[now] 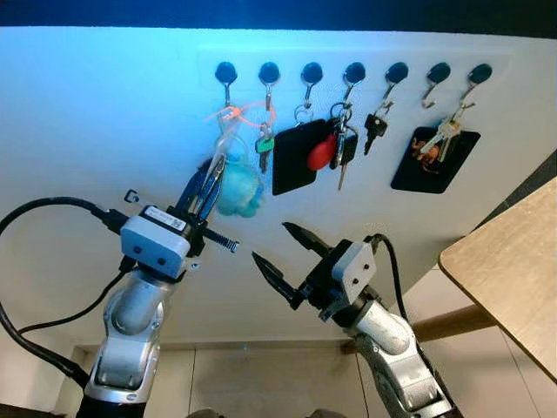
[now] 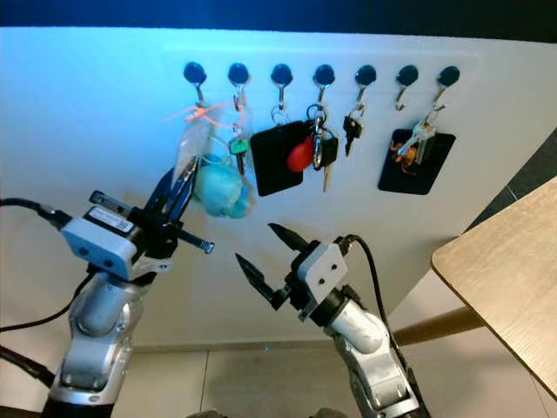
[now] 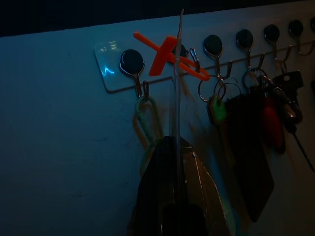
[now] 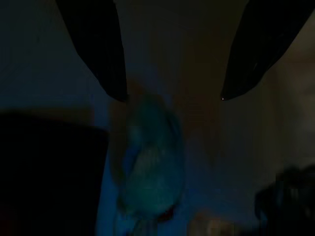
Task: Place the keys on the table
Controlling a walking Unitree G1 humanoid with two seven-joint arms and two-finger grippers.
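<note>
**Taking the hanging keys from the wall rack**

In the left eye view, we see a clear rack of seven round dark hooks [image 1: 352, 73] on the white wall [image 1: 87, 131]. The task's thing seems to be the transparent sleeve with an orange plastic tie; a fluffy turquoise pompom hangs separately on the hook at the rack's left end. The left gripper [image 1: 207, 187] has its black fingers closed on this sleeve, just beside the pompom. The right gripper [image 1: 280, 246] hangs below the rack with fingers spread apart, holding nothing. The corner of the light wooden table [image 1: 509, 270] is at the right, well apart.

In the right eye view the scene is the same.

In the left wrist view, the thin clear sleeve [image 3: 178, 88] stands between the closed fingers, under the orange tie.

The right wrist view is very dark; we make out the pompom [image 4: 150, 162] between two open fingers.

We judge the sleeve light and soft, swinging and slippery; the sleeve near the ring is the best hold.
</note>
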